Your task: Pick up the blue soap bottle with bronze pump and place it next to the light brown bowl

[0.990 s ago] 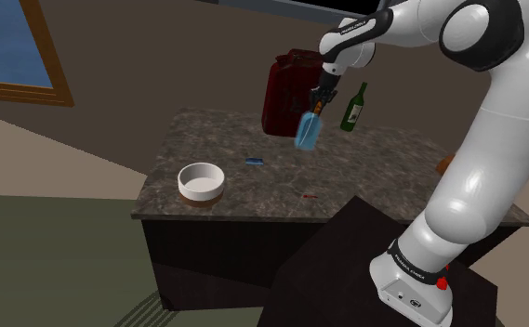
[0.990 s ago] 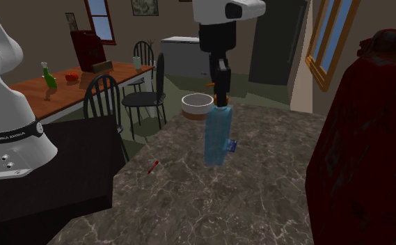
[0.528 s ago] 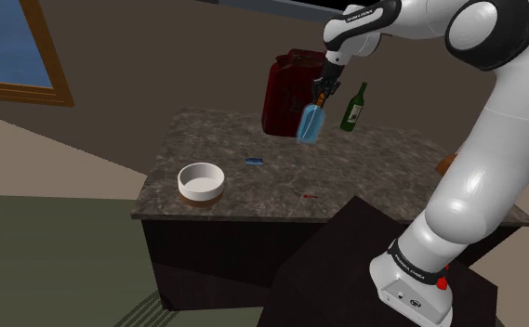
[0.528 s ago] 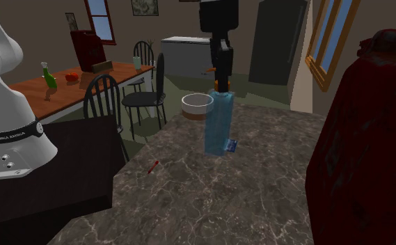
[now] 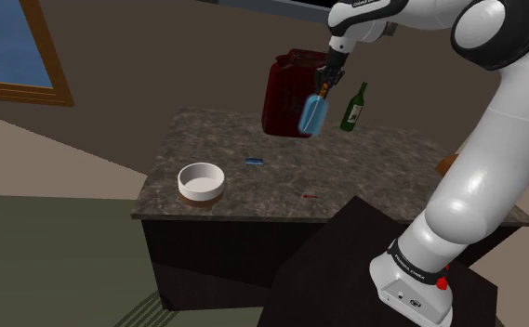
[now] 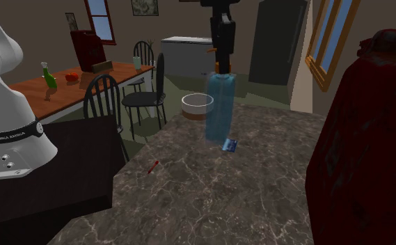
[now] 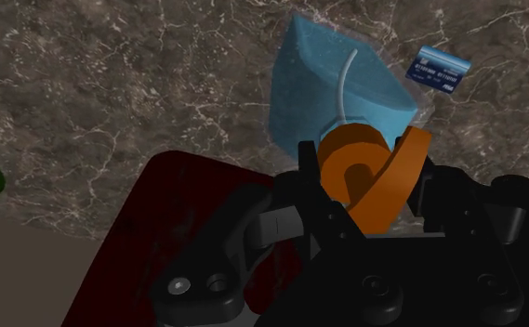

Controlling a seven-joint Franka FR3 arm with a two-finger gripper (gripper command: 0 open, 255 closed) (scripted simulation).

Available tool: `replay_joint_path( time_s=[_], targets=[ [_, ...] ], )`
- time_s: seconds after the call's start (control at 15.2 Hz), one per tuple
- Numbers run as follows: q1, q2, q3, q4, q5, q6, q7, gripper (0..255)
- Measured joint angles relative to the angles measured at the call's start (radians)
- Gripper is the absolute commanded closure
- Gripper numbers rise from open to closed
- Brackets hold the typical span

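Pincer (image 7: 369, 181) grips orange pump (image 7: 350, 165) of blue bottle (image 7: 332, 93) — writing on blue card (image 7: 437, 70) illegible

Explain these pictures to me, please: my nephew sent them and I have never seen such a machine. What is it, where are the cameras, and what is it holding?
It is a simulated white robot arm standing on a dark box. One picture looks from beside its stand, one from near the dark red can along the stone-patterned counter, and one from a camera on the hand. The black gripper is shut on the orange-brown pump of a blue soap bottle, which hangs above the counter. On the counter are a pale bowl with a brown base, a green bottle, a small blue card and a tiny red item.
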Motion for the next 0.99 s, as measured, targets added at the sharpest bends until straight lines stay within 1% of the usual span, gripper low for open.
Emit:
replay_joint_path(
  time_s=[0.99],
  targets=[
    [-0.005,-0.004,-0.004,0.198,-0.007,-0.201,0.013,255]
  ],
)
